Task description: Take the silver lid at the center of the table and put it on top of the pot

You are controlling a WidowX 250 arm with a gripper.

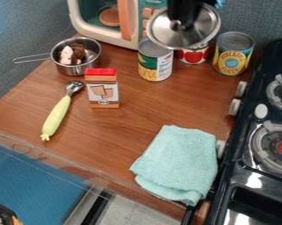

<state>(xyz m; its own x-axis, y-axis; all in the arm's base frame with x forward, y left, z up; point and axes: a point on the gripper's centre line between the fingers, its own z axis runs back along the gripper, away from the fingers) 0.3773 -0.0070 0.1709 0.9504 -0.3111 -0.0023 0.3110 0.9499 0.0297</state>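
Okay, silver lid (198, 33) is up off the tabletop (125, 132), gripper (178, 22) pinched onto its knob from above, by the look of it. Lid sits over the far edge, in front of the toy microwave (133, 26) and overlapping the tops of the green-and-yellow can (156, 66) and red-labelled can (193, 56) in the camera view; can't tell how much clearance there is. Pot (78, 69) is by the left edge toward the far left corner, uncovered, with brown and pale pieces (72, 53) inside, handle pointing out over the left edge.

Main risk: carrying the lid across too low, its rim could catch the green-and-yellow can and tip it, or bump the microwave front. Knob grip is small, so a knock could swing the lid or slip it loose. At the pot, the pieces come up near the rim and could prop the lid crooked; an off-centre release could slide it off, and pressing on one side could tip or shove the light-looking pot. The red-capped box (102, 90) is close by, easy to clip if the approach drifts nearer the front edge.

Arm pose: enters from the top edge, right of middle, pointing down roughly upright, lid slightly tilted beneath.
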